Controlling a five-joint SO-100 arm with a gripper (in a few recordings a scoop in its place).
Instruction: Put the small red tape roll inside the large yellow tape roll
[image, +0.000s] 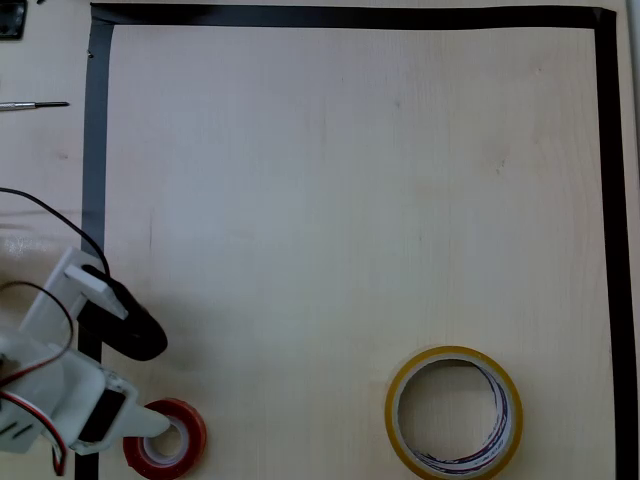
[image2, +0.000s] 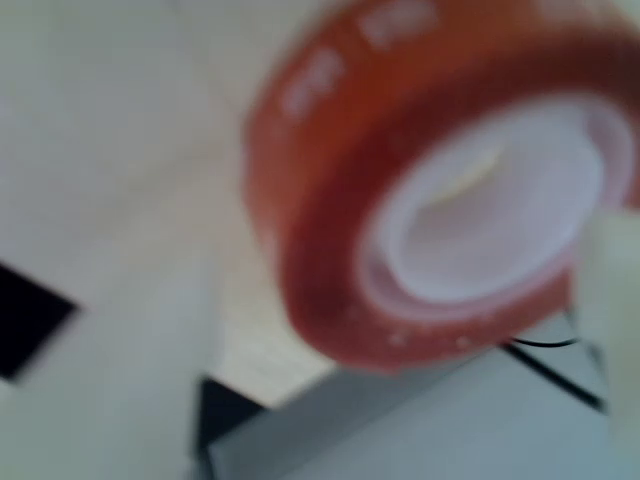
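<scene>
Gripper (image: 160, 428) at red roll (image: 170, 440), bottom left overhead; one white finger (image: 150, 424) apparently inside the core, closure impossible to tell. Yellow roll (image: 455, 412) well apart, flat, bottom right. Probably light, rigid, glossy-slick; best pinched across the wall, core to outside.

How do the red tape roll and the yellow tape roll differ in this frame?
The small red tape roll is clearly narrower across than the large yellow tape roll. The red roll's wall is thick around a small hole; the yellow roll's wall is thin around a wide hole. The red roll sits at the gripper, with one white finger reaching into its hole, while the yellow roll lies alone to the right. Both lie flat on the table and have white cores.
</scene>
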